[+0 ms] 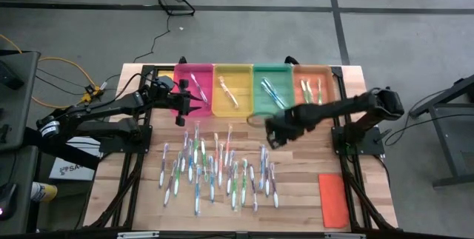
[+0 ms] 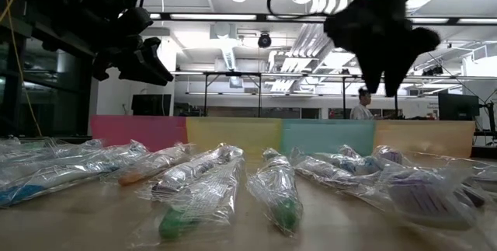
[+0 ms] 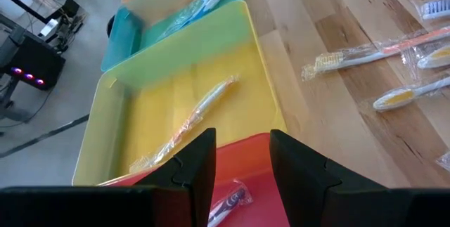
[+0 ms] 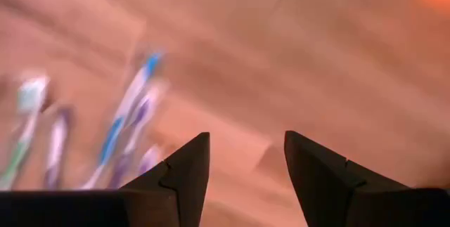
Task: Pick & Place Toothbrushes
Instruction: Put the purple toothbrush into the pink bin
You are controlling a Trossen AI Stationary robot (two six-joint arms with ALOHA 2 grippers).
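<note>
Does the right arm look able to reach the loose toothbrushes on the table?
Probably yes: the right gripper hangs open above the toothbrushes, nothing lying between them.

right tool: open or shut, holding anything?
Open and empty. The right tool shows a clear gap between its fingers, with only bare table between them.

I can read only a bit of text. A white box (image 1: 68, 167) on the floor left of the table carries dark print, partly reading "SA".
</note>
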